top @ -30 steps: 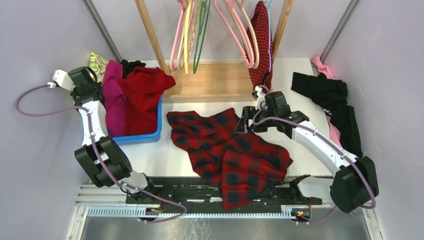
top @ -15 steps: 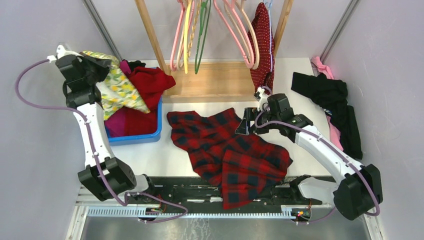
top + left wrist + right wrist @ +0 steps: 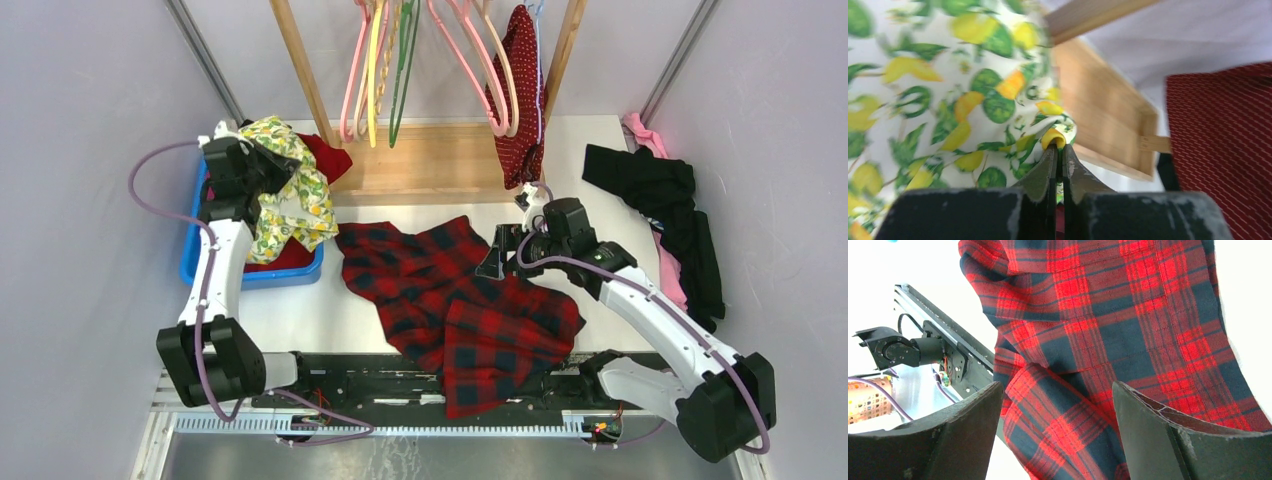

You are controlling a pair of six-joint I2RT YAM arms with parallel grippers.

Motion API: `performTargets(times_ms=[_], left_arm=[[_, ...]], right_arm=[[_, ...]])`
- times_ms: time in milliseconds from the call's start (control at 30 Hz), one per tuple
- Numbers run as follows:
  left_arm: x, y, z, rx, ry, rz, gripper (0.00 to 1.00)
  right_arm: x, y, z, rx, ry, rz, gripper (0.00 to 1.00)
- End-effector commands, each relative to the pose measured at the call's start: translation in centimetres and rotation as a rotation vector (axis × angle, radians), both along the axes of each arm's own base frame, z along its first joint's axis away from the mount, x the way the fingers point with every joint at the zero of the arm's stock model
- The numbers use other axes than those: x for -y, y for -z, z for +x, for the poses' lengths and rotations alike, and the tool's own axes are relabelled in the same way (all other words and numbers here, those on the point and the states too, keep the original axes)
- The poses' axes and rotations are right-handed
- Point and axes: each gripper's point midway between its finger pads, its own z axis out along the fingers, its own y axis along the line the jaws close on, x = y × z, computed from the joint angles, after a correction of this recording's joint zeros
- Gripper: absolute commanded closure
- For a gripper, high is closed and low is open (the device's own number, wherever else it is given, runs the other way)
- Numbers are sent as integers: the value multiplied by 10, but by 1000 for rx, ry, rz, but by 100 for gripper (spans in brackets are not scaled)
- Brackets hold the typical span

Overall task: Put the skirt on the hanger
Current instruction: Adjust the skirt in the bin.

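Observation:
The dark-red dotted skirt (image 3: 520, 90) hangs at the right end of the wooden rack, with the thin lilac-blue hanger (image 3: 539, 70) along its right edge. It also shows at the right of the left wrist view (image 3: 1223, 150). My left gripper (image 3: 262, 168) is over the blue bin and shut on a white cloth with a lemon print (image 3: 285, 190), which hangs from it; the jaws pinch a fold of it (image 3: 1058, 147). My right gripper (image 3: 490, 262) is open and empty, just above the red-and-black plaid garment (image 3: 460, 300), below the skirt. In the right wrist view only plaid lies under the open gripper (image 3: 1058, 405).
A blue bin (image 3: 190, 255) at the left holds red clothes. Pink, yellow and green hangers (image 3: 375, 70) hang on the rack over its wooden base (image 3: 430, 160). Black and pink clothes (image 3: 665, 210) lie at the right. The arms' rail (image 3: 938, 355) runs along the near edge.
My left arm has swung right with the lemon-print cloth. My right gripper has drifted slightly right and nearer, still open.

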Motion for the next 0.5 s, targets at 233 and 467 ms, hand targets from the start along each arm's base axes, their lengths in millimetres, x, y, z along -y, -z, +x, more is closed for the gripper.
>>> performTargets(times_ms=[233, 467], left_arm=[[-84, 98, 26, -228, -359, 192, 66], [-105, 181, 32, -475, -441, 254, 59]], right_arm=[[5, 6, -11, 19, 12, 9, 14], [4, 16, -11, 12, 12, 18, 14]])
